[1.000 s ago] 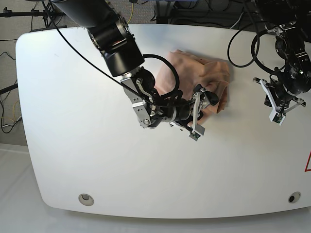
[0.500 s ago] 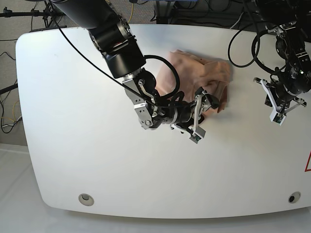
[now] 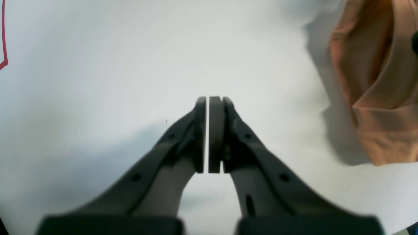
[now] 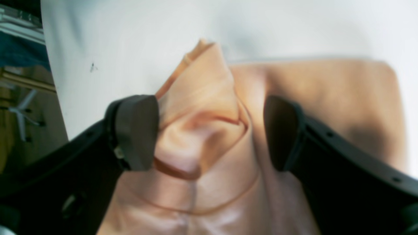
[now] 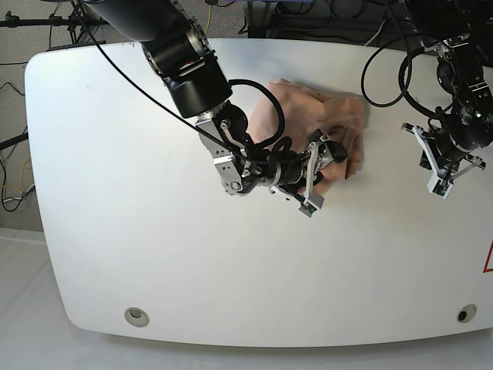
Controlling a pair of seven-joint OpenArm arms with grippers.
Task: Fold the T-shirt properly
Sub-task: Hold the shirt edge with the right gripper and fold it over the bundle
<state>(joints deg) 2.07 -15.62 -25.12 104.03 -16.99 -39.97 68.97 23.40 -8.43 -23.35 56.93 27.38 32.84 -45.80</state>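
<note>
The peach T-shirt [image 5: 339, 116] lies bunched on the white table [image 5: 139, 231], at the back and right of centre. No printed graphic shows. My right gripper [image 5: 317, 171] is at the shirt's front edge. In the right wrist view this gripper [image 4: 209, 130] is open with its jaws on either side of a raised fold of the T-shirt [image 4: 326, 98]. The left finger [image 4: 137, 130] touches the cloth. My left gripper [image 5: 445, 176] hovers right of the shirt. In the left wrist view it [image 3: 208, 101] is shut and empty, with the T-shirt [image 3: 375, 98] at the right edge.
A red marking [image 5: 488, 258] sits at the table's right edge and also shows in the left wrist view [image 3: 2, 49]. Two round holes [image 5: 136, 315] [image 5: 464, 314] are near the front edge. Cables hang behind the table's back edge.
My right gripper has moved a little further onto the shirt's front edge. The left arm has not moved.
</note>
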